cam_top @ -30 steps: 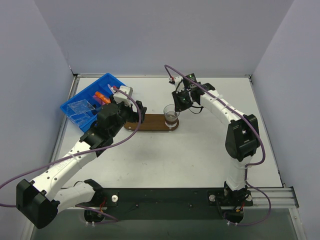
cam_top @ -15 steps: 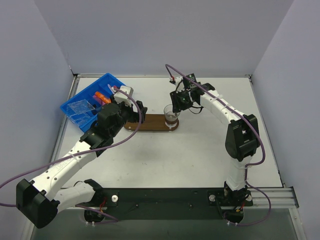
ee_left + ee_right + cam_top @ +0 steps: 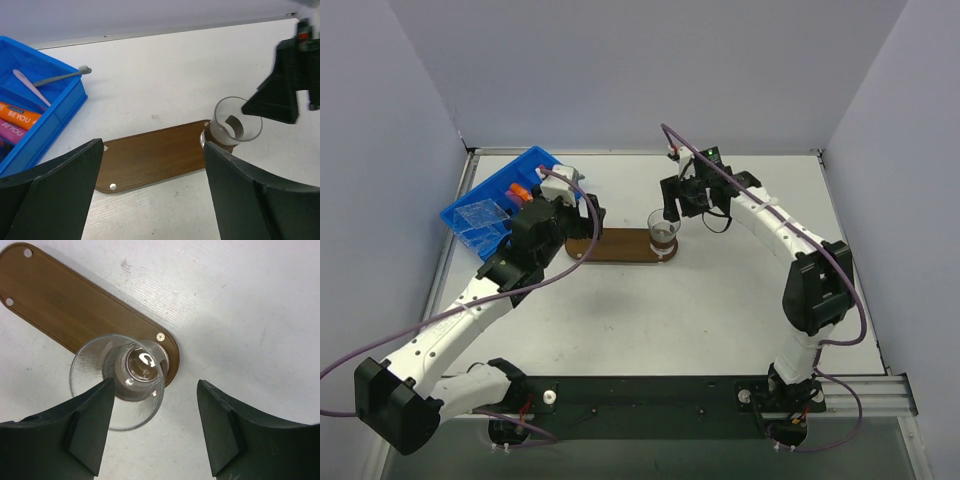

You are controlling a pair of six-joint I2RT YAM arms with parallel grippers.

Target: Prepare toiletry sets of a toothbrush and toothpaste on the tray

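The dark-brown tray [image 3: 620, 248] [image 3: 155, 159] [image 3: 70, 307] lies mid-table with a clear cup [image 3: 663, 229] [image 3: 238, 125] [image 3: 120, 380] standing on its right end. My right gripper [image 3: 673, 206] [image 3: 155, 425] hovers open just above and beside the cup, holding nothing; the cup's rim overlaps its left finger in the right wrist view. My left gripper [image 3: 590, 228] [image 3: 154, 148] is wide open over the tray's left part, empty. An orange toothpaste tube [image 3: 17, 116] [image 3: 520, 190], a grey toothbrush [image 3: 62, 76] and a pink toothbrush [image 3: 30, 86] lie in the blue bin.
The blue bin [image 3: 470, 205] [image 3: 55, 122] stands at the back left, close to the tray's left end, and also holds clear plastic packets [image 3: 480, 218]. The right arm's dark finger [image 3: 282, 87] hangs beside the cup. Walls enclose the table on three sides.
My right gripper has opened, let go of the cup and drawn back from it; the cup stays on the tray. The left arm has shifted slightly toward the bin.
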